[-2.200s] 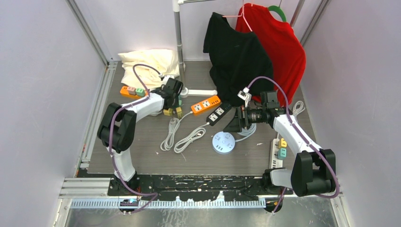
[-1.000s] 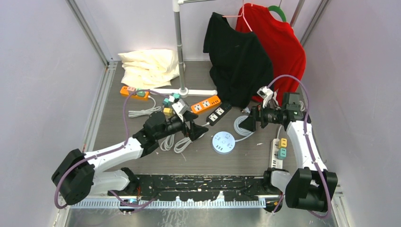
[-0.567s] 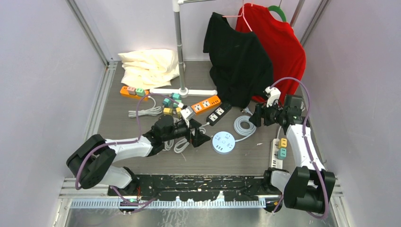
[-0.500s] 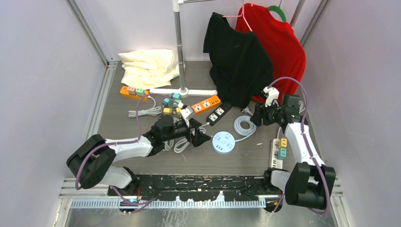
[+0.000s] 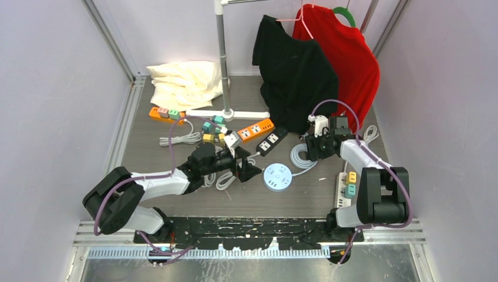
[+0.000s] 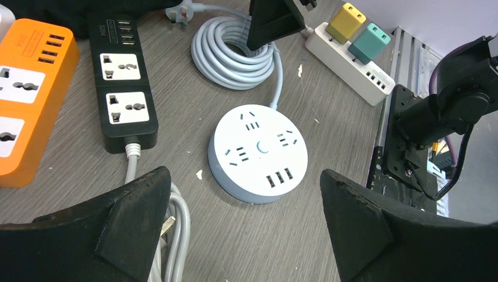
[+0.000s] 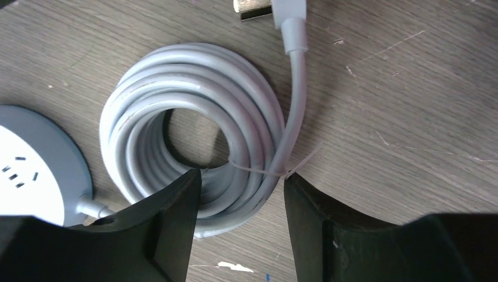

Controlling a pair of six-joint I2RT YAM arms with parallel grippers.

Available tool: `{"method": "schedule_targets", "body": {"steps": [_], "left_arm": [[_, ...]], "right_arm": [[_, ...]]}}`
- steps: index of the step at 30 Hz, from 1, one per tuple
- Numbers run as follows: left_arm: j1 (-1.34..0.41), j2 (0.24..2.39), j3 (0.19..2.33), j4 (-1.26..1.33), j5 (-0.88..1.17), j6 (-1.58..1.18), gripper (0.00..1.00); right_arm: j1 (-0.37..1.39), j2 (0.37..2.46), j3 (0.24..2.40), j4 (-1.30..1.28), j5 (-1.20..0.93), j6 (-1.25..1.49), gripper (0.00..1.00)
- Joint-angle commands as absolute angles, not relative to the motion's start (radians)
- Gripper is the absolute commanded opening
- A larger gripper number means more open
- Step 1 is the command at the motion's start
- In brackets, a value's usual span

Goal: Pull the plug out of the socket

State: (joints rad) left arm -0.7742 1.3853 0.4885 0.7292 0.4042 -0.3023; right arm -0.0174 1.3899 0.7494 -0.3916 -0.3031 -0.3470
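The left gripper hangs with its jaws wide open to the left of the round socket, which has no plug in it. The right gripper hangs over the coil of grey cable. Its jaws stand apart, but more narrowly, and they hold nothing.

The plugs that I see seated are the yellow plug and the teal plug, side by side on the white strip at the near right. An orange strip at the far left also carries small coloured plugs. I cannot tell which one is meant.

Such a plug is probably light and made of hard plastic, with smooth sides that may slip. Its pins likely sit tight. I think the best hold is on two flat opposite sides that are free of the neighbour plug, pulling straight away from the strip. The strip looks light and may rise with the plug, so the other gripper should press on a bare part of it.
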Motion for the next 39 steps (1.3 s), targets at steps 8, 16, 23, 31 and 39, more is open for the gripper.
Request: {"method": "schedule_targets", "body": {"steps": [8, 16, 23, 31, 39], "left_arm": [[-0.773, 1.395, 0.499, 0.805, 0.405, -0.283, 0.96], [-0.774, 1.394, 0.498, 0.806, 0.403, -0.284, 0.97], [-0.774, 1.387, 0.486, 0.818, 0.390, -0.286, 0.97], [-0.773, 1.363, 0.451, 0.856, 0.339, -0.291, 0.97], [-0.774, 1.340, 0.417, 0.892, 0.275, -0.296, 0.97]], "right_arm": [[0.033, 1.485, 0.827, -0.370, -0.173, -0.351, 0.51], [0.040, 1.466, 0.850, -0.374, -0.165, -0.332, 0.16], [0.041, 1.305, 0.825, -0.376, -0.319, -0.378, 0.04], [0.055, 1.177, 0.811, -0.457, -0.533, -0.515, 0.03], [0.175, 1.227, 0.888, -0.435, -0.379, -0.590, 0.02]]}}
